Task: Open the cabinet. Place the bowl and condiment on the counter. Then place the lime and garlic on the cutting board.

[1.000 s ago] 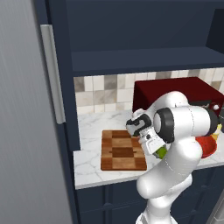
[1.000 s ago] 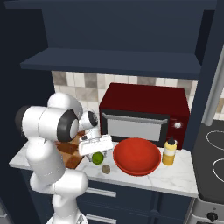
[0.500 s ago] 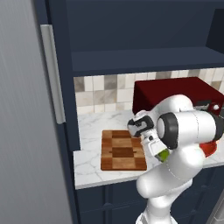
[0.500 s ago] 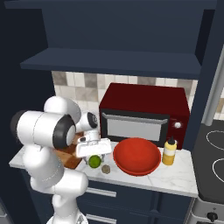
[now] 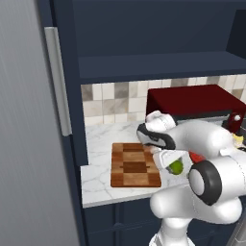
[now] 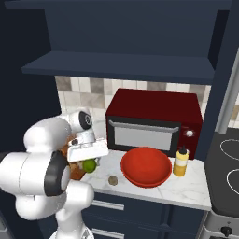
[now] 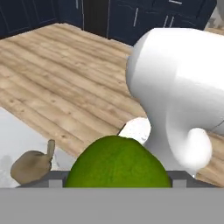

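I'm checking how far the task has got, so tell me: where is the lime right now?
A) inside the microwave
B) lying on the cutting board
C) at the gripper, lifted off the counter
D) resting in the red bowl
C: the lime sits right at the gripper, above the counter near the cutting board, while the bowl holds nothing.
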Available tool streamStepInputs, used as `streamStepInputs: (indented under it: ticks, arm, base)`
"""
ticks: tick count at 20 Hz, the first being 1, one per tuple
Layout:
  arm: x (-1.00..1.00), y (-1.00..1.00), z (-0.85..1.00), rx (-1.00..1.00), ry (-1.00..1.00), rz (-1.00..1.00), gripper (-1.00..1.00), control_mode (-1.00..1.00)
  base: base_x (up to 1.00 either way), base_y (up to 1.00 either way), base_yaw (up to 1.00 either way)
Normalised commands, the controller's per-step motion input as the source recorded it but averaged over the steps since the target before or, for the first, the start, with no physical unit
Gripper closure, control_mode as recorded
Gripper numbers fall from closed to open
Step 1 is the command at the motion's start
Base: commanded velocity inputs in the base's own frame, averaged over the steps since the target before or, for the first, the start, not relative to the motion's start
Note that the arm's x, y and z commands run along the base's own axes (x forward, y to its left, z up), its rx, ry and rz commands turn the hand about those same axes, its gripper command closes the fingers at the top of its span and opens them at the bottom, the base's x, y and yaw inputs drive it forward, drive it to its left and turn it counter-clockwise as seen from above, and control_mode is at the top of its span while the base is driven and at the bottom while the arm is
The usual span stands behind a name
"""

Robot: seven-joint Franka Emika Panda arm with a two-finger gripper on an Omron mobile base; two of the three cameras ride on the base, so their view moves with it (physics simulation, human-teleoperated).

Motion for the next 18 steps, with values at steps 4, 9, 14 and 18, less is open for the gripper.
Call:
streamStepInputs:
  ticks: [4,9,14,18]
  arm:
    - [-0.05,0.38,0.69,0.00,-0.24,0.00,1.00,-1.00]
    - [-0.15,0.23,0.57,0.00,-0.19,0.00,1.00,-1.00]
    - [-0.04,0.16,0.36,0.00,-0.17,0.00,1.00,-1.00]
    - [0.00,0.17,0.06,0.04,-0.16,0.01,1.00,-1.00]
  base:
    - [0.00,0.00,0.00]
    - [0.00,0.00,0.00]
    - [0.00,0.00,0.00]
    - [0.00,0.00,0.00]
